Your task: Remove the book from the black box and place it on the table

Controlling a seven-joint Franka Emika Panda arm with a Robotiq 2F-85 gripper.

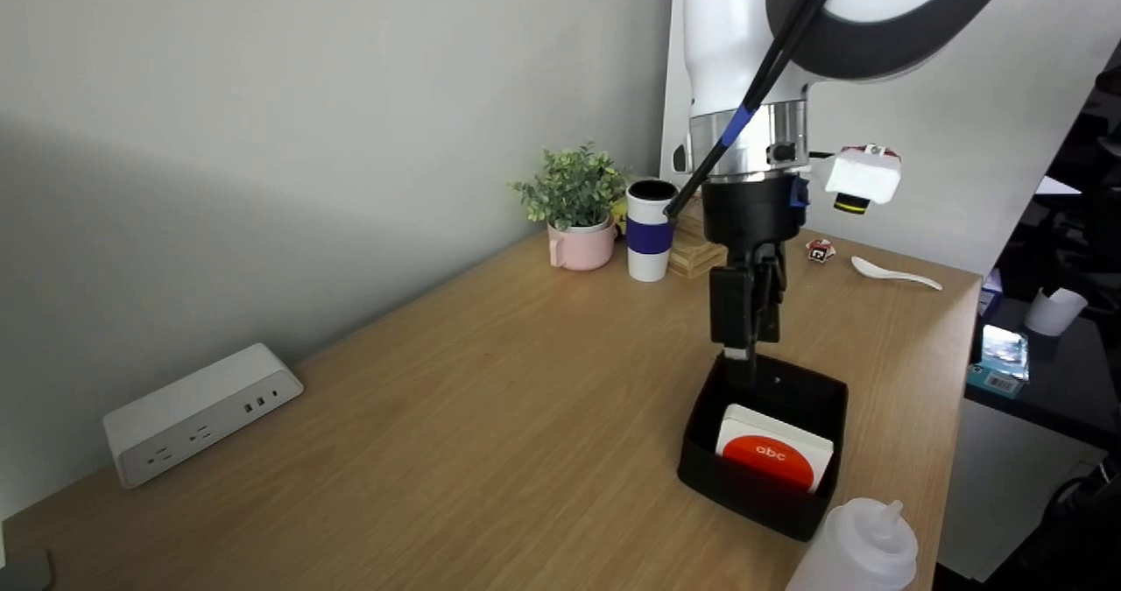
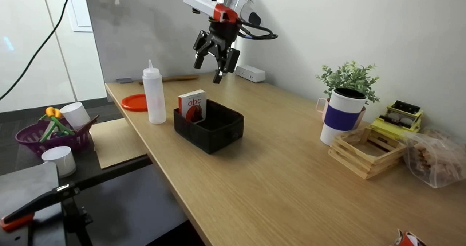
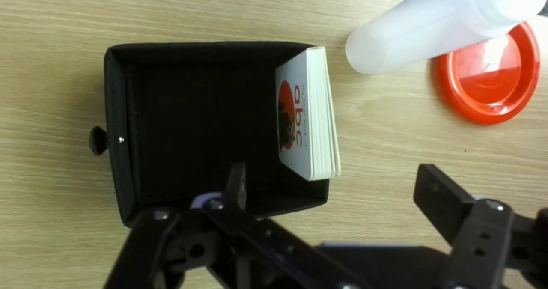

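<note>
One book (image 3: 302, 122) standing inside box (image 2: 193, 133); removal not yet done. Gripper (image 3: 336, 190) higher than box, spread wide, grasping nothing. Remaining: grasp, lift, placement on table (image 2: 291, 187).

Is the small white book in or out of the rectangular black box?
In: the white-and-red book stands inside the black box, its top sticking out above.
</note>
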